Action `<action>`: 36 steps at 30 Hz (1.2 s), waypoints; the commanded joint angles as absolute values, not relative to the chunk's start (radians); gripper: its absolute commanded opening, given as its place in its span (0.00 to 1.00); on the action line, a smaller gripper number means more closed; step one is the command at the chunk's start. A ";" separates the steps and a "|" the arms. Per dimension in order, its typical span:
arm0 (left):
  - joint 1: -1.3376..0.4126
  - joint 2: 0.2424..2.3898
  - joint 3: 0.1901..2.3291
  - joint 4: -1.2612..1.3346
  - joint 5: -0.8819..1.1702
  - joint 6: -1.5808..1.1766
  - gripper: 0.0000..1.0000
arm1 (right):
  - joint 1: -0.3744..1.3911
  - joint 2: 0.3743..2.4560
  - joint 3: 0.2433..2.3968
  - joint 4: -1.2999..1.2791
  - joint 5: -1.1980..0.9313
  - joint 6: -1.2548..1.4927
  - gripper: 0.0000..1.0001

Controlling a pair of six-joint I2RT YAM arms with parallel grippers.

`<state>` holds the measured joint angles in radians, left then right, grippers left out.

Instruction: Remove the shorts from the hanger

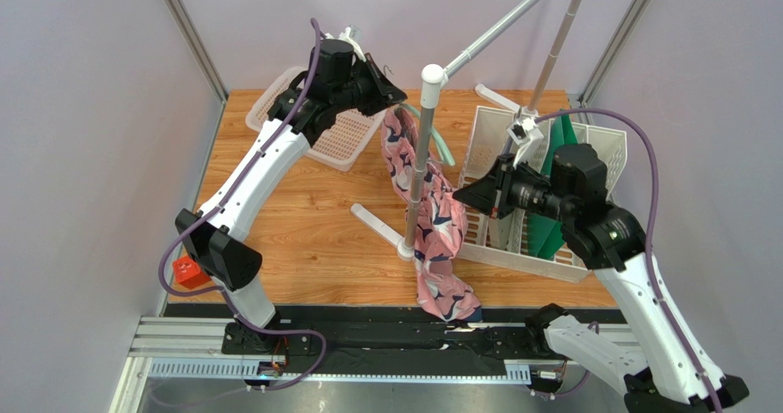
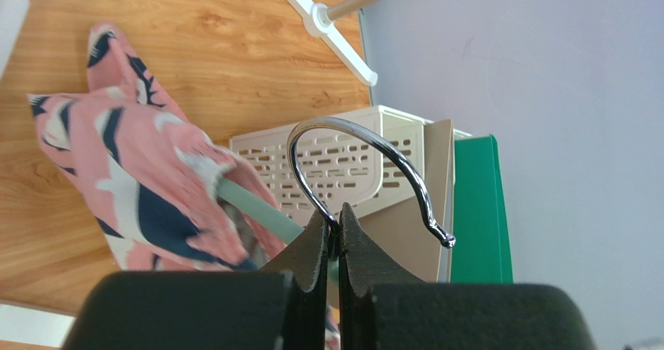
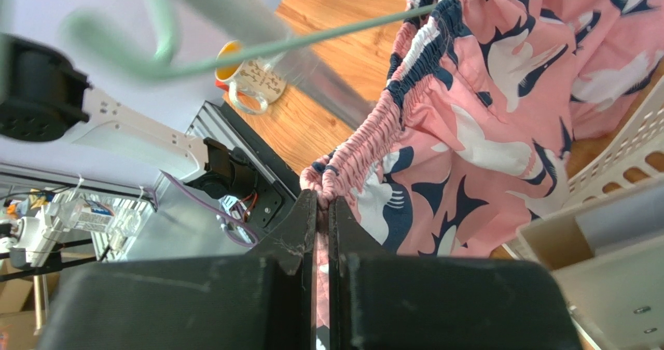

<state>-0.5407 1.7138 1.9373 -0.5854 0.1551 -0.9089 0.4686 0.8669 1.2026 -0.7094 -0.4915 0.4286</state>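
At eleven o'clock our left gripper (image 2: 337, 219) pinches the silver wire hook of the mint-green hanger (image 2: 257, 210). At three, our right gripper (image 3: 323, 204) clamps the pink bird-printed fabric shorts (image 3: 506, 124) at the waistband.

Lilac walls (image 1: 92, 110), wood-grain table (image 1: 303, 220) (evenly lit), grey corner posts (image 1: 188, 32)

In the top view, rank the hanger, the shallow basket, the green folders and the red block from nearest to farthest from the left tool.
1. hanger: clamped by its hook in the left tool.
2. basket: just left of it.
3. folders: well over on the right.
4. red block: farthest, at the near left.
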 commanded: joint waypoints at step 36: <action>-0.538 1.638 2.006 -0.695 0.152 -0.566 0.00 | 0.431 1.164 1.488 -1.025 -0.310 0.514 0.74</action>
